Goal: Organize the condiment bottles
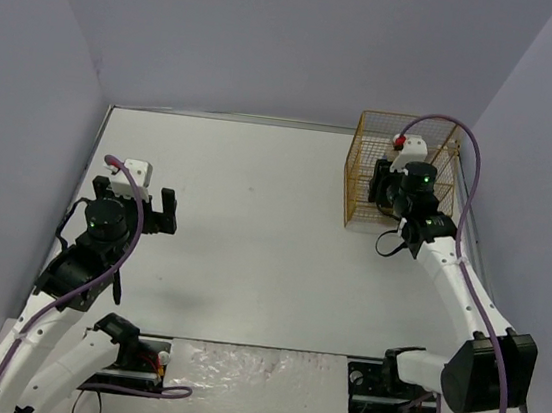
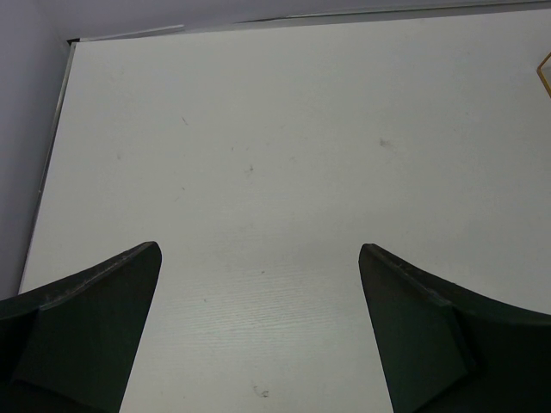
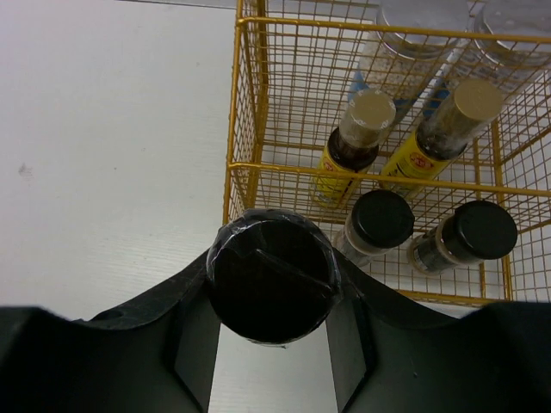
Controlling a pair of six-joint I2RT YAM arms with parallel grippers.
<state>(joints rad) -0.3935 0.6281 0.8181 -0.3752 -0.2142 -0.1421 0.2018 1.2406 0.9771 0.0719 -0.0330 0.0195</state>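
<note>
White table (image 1: 254, 224) runs bare under lavender walls. Our right hand (image 3: 271, 297) is clamped around a short dark jar (image 3: 271, 275), which stands upright with its lid towards the wrist camera. It sits just outside the near-left corner of the yellow wire rack (image 3: 284, 166). Two more black-lidded jars (image 3: 383, 219) stand inside, to its right, so we judge the free spot lies straight ahead. Our left hand (image 2: 258, 249) gapes empty, well apart.
</note>
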